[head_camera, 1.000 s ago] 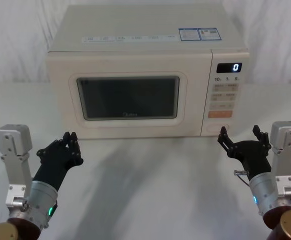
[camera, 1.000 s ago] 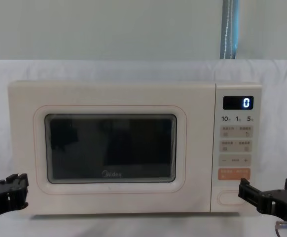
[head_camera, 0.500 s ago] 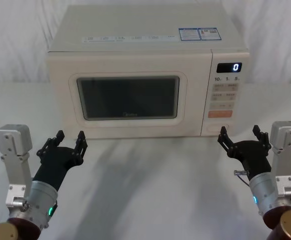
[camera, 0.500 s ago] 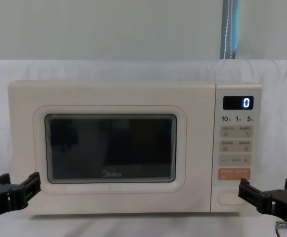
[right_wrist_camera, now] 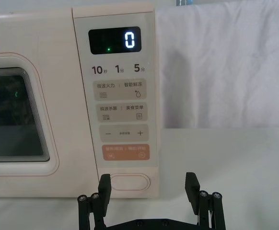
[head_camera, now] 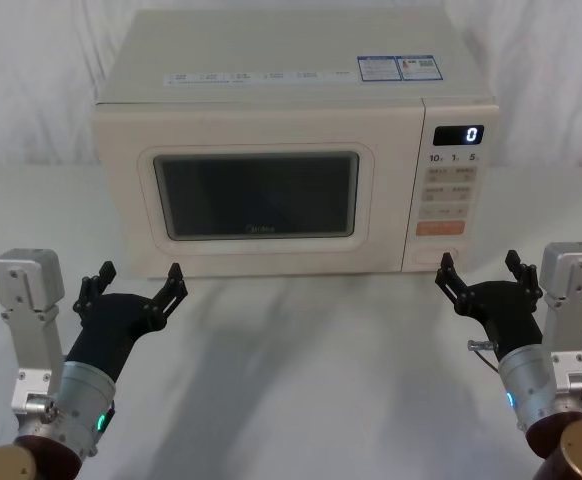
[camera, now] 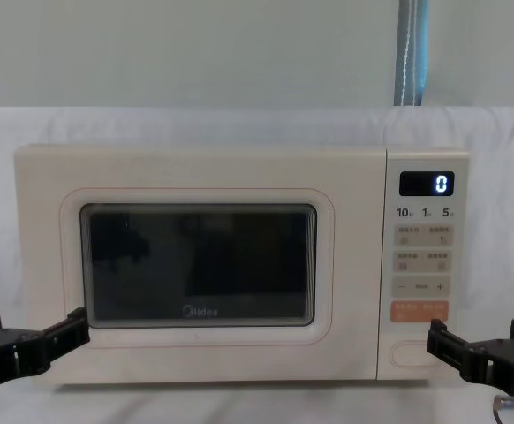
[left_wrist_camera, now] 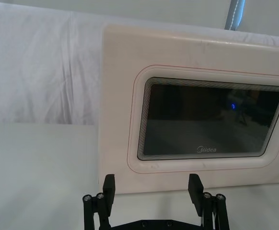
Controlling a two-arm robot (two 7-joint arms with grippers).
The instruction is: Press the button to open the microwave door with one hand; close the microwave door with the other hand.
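Microwave door [head_camera: 256, 197] sits flush with the oven front, its dark window and small logo facing the robot. From the middle of the table, the oven stands at twelve o'clock, against the white cloth backdrop. The control panel [head_camera: 452, 190] runs down the oven's right side, its display [head_camera: 458, 135] reading 0. The orange key [head_camera: 440, 228] lies near the foot of that panel, and the button [head_camera: 438, 257], wide and blank, sits just beneath it at six o'clock.

The right gripper [head_camera: 481, 273], with a blue ring on its wrist, hovers at about four o'clock on the table, near the button but apart from it. Its jaws are spread wide with nothing between them. In the right wrist view the button [right_wrist_camera: 130, 182] lies beyond the gripper [right_wrist_camera: 147, 188], nearer one finger than the other.

The left gripper [head_camera: 136, 282], with a green ring, hovers at about eight o'clock, just before the door's lower left corner. Its jaws are also spread wide and hold nothing. In the left wrist view the gripper [left_wrist_camera: 152, 190] faces the bottom edge of the door [left_wrist_camera: 197, 105] without touching it.
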